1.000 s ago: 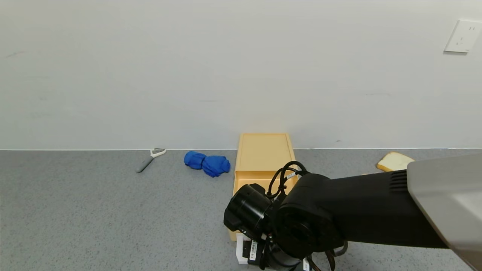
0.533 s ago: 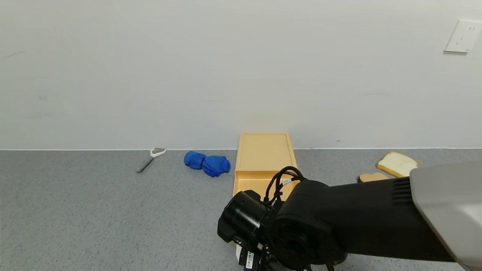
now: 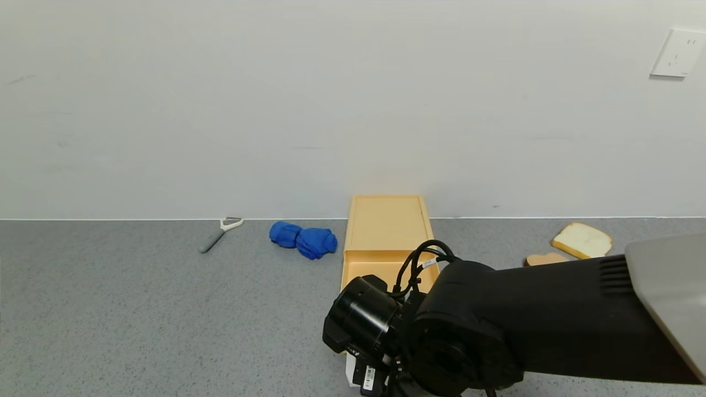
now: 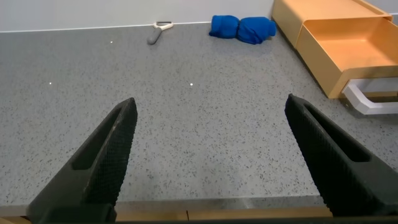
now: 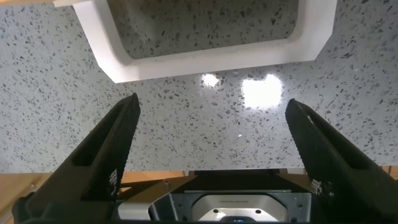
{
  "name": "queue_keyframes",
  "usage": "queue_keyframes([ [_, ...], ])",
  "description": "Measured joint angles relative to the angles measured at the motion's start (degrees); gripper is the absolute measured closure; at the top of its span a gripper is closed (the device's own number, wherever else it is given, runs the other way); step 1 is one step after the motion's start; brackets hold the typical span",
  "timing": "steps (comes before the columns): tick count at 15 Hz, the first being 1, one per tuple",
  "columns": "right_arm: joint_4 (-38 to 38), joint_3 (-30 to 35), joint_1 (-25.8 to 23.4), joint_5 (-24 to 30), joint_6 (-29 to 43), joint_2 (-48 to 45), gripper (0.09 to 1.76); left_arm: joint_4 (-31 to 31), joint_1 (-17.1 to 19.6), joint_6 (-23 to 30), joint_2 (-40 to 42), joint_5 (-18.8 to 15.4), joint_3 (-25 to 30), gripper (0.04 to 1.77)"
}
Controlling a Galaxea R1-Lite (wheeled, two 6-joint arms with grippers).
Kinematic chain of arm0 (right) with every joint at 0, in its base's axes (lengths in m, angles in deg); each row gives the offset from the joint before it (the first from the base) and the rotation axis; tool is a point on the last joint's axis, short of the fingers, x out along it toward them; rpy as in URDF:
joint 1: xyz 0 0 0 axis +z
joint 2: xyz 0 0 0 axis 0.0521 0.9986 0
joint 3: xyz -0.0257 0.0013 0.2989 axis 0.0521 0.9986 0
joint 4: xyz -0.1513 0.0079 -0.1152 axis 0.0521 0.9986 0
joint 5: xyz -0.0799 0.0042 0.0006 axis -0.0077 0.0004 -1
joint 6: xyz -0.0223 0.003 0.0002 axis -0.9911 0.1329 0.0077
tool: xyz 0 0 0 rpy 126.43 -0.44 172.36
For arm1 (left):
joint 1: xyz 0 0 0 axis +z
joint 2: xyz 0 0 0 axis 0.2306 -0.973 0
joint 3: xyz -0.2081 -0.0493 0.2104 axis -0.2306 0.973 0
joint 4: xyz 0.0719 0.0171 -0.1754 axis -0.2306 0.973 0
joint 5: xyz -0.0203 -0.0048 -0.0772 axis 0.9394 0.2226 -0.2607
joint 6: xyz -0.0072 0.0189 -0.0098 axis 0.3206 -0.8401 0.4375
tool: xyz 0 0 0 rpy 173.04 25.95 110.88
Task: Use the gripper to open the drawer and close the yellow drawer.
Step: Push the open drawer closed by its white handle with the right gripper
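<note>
The pale yellow box [image 3: 386, 220] stands at the back centre against the wall. Its drawer [image 3: 368, 269] is pulled out toward me; my right arm [image 3: 469, 325] covers most of it. The white loop handle [image 3: 349, 370] peeks out under the wrist. In the right wrist view my right gripper [image 5: 211, 109] is open and empty, pointing down at the table just short of the handle [image 5: 205, 59], not touching it. In the left wrist view my left gripper [image 4: 211, 106] is open and empty, raised above the table's front edge, with the open drawer [image 4: 354, 43] and handle [image 4: 367, 99] far off.
A blue cloth [image 3: 303, 239] lies just left of the box and a grey peeler [image 3: 219, 232] further left. Two bread slices [image 3: 582, 240] lie at the back right. The wall runs right behind the box. The table's front edge [image 4: 186, 211] is under the left gripper.
My right arm shifted only slightly. The drawer stays pulled out. More of the bread slices shows. The left arm has not moved.
</note>
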Motion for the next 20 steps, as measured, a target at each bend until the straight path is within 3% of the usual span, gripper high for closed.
queue_keyframes([
  [7, -3.23, 1.99, -1.55, 5.34, 0.05, 0.72, 0.14, 0.02, 0.0, 0.02, 0.01, 0.0, 0.0, 0.09],
  [20, -7.08, 3.67, -2.65, 5.35, -0.13, 0.74, 0.14, 0.0, 0.0, 0.02, 0.01, -0.02, 0.0, 0.09],
])
